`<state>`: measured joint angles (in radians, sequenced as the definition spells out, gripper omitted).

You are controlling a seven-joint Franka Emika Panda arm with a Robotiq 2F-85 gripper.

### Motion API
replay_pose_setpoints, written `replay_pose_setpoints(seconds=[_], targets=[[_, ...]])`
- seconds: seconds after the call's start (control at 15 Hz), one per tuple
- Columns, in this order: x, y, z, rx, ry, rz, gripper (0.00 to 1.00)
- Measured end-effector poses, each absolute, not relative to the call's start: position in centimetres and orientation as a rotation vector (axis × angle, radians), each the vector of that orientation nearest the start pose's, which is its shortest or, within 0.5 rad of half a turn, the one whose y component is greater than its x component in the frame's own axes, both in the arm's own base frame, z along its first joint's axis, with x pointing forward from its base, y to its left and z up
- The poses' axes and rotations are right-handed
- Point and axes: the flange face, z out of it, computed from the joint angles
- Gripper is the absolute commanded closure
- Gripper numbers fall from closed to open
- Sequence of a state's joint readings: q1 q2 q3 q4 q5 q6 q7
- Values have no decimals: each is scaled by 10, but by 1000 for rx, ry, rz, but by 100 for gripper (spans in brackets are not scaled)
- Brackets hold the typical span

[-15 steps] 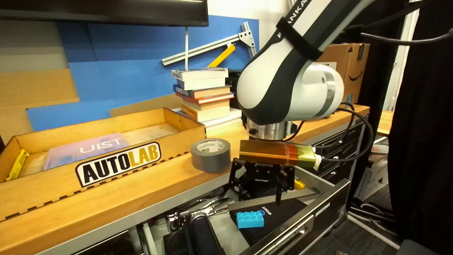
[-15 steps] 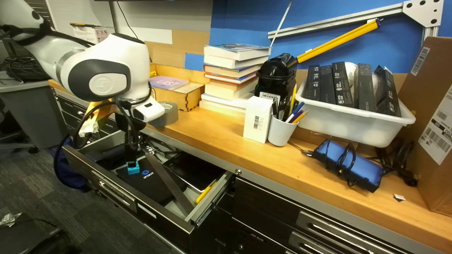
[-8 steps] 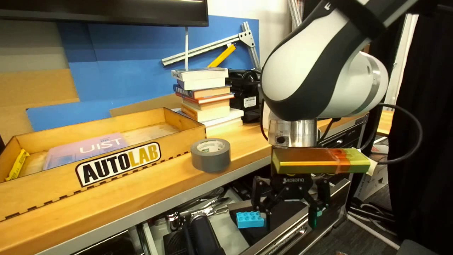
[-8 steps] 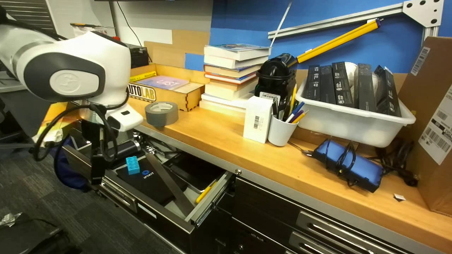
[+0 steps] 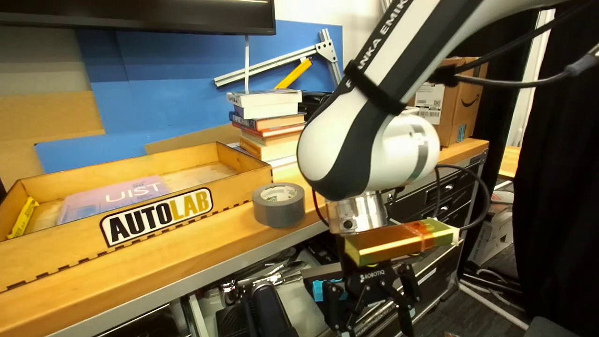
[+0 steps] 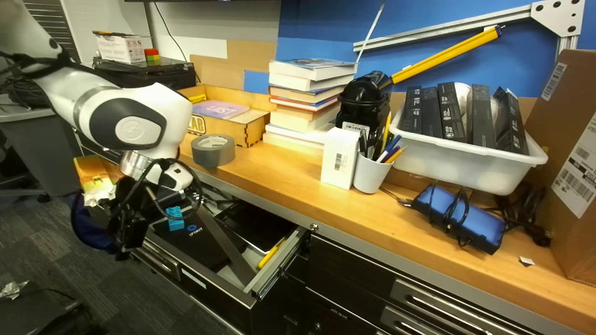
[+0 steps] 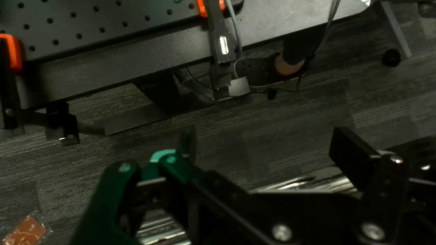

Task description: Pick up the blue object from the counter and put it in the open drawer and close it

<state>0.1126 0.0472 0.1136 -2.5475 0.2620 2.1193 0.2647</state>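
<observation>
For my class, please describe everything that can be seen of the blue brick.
The blue brick is light blue and oblong, apparently plastic, with studs on top. It lies flat, studs up, inside the open drawer, on a black item marked IFIXIT, the only thing it visibly touches. In an exterior view the open gripper partly hides it, but does not hold it.

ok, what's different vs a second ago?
The hand has moved from over the drawer to out past its front, lower and tilted. Nothing grasped or let go: it is open and empty. Unchanged: the blue block on the black IFIXIT case in the drawer, drawer open, tape roll on the counter.
</observation>
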Motion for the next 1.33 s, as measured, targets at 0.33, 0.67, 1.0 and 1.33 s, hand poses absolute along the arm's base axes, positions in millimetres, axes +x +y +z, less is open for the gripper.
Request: replay_pose_setpoints(seconds=[0.33, 0.67, 1.0, 1.33], targets=[[391, 131, 191, -2990, 78, 957, 0], [400, 148, 171, -2970, 30, 986, 0], [439, 151, 164, -2927, 297, 750, 0], [478, 143, 158, -2872, 572, 483, 0]])
